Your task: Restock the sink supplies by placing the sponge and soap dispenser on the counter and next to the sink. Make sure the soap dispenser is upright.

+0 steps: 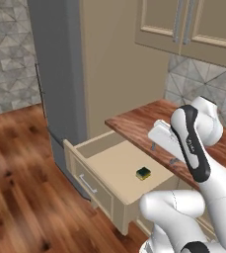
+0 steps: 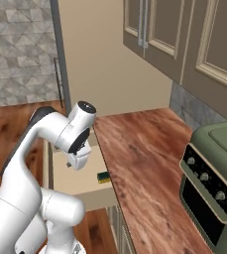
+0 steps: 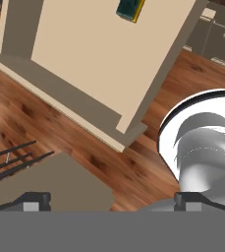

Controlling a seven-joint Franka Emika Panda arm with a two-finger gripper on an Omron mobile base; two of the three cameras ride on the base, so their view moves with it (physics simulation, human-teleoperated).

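The sponge (image 1: 143,173) is seen lying in an open drawer (image 1: 112,165) below the counter (image 1: 144,123), well ahead of the gripper (image 3: 111,199), whose fingers (image 3: 35,201) are spread wide and empty.

Floor (image 1: 20,168) is reddish wood planks, w/ grey triangle-pattern tiles on the wall (image 1: 8,54). Beige upper cabinets (image 2: 184,39) hang at the top, a tall grey fridge (image 1: 60,74) stands beside a beige panel (image 1: 117,64). Green oven (image 2: 214,178) sits at right edge.
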